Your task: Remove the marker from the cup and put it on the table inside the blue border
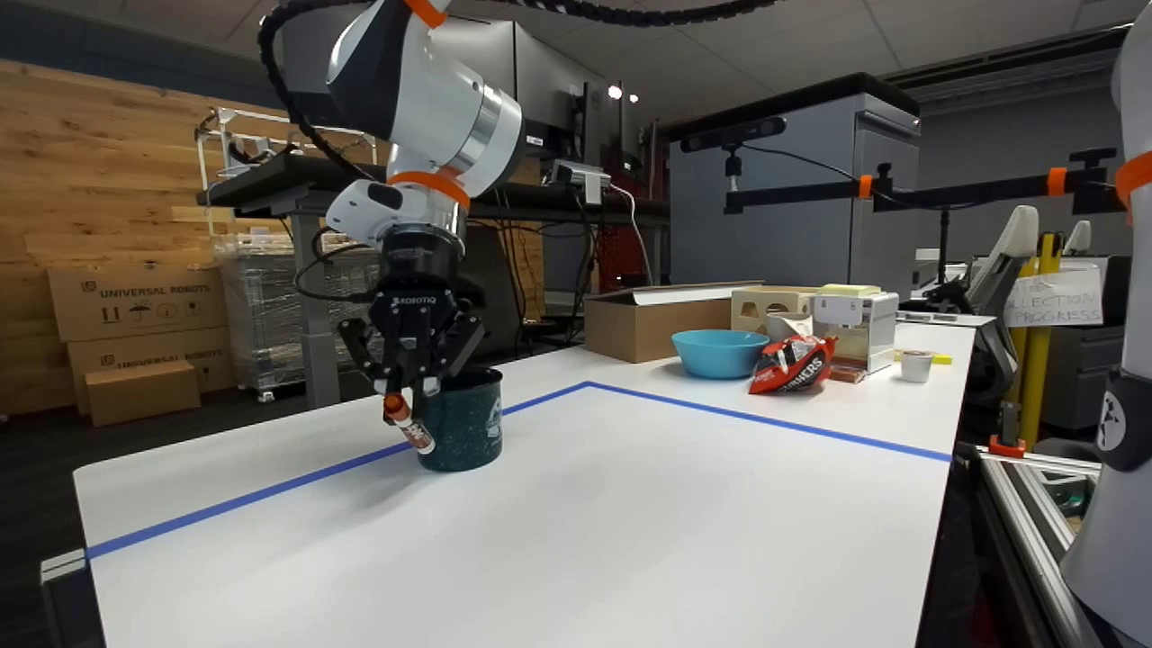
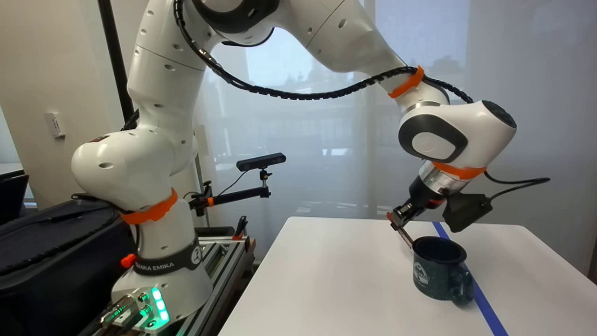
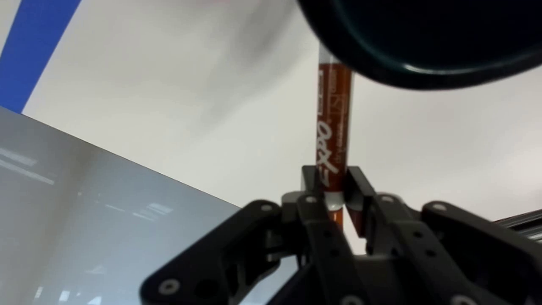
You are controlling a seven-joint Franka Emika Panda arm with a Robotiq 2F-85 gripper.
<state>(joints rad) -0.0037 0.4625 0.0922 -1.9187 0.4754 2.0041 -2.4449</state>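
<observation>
The marker (image 3: 333,123) is out of the cup (image 2: 433,275), up in the air just beside it, and the pincer (image 3: 333,180) pinches it close to its cap (image 1: 394,407). What counts now, to my eye, is the slant: the long axis runs from the grip down toward the cup, so the far end hangs lower than the rim (image 3: 406,78), outside the cup. I can't make out whether it touches there. In the wrist view the rim covers that end; in an exterior view it shows in front of the cup's side, above the counter (image 1: 630,540).

The cup stands close to the blue border (image 1: 720,412), on the inner side, with white counter stretching from it toward the robot's base (image 2: 189,284). So I'd want the pincer to draw the marker off toward that stretch first, then lower it and let it tip flat; going straight down, I think, the end could knock the cup.
</observation>
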